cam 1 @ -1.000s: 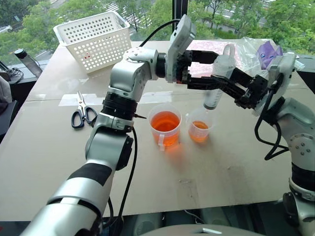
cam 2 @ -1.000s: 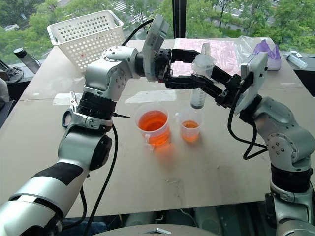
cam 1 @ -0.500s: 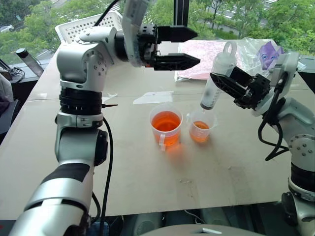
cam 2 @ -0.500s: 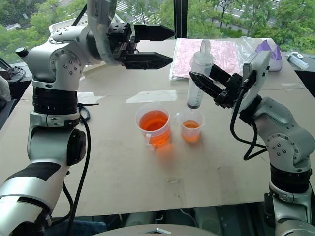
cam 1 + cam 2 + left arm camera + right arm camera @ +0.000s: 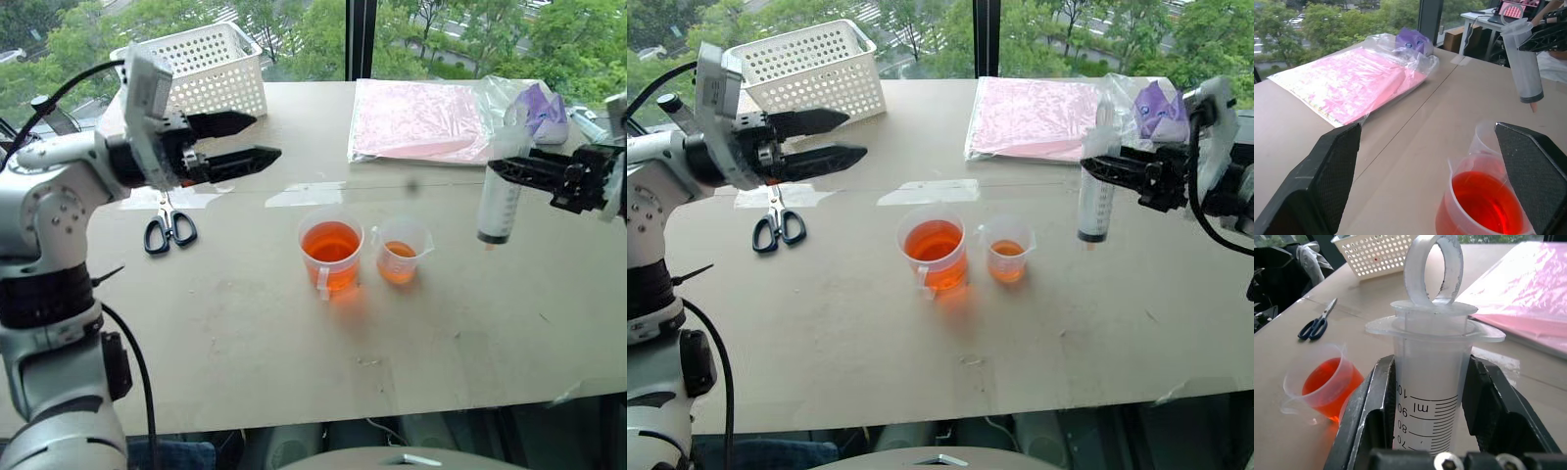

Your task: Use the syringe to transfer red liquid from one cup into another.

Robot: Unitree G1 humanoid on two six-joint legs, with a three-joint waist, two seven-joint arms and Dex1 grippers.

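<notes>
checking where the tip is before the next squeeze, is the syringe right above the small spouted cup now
No, the syringe hangs upright in the right hand, off to the right side of the small spouted cup, over bare table.

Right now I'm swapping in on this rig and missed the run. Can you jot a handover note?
Left gripper: open, empty, held above the table near the scissors.
Right gripper: shut on the syringe, upright, tip down, in the air to the right of both cups, plunger pushed in.
Wide cup: on the table, holding plenty of red liquid.
Small cup: beside it on the right, some red liquid inside.
Done: some liquid is already in the small cup.
Left: probably more draws from the wide cup, or set the syringe down.
</notes>
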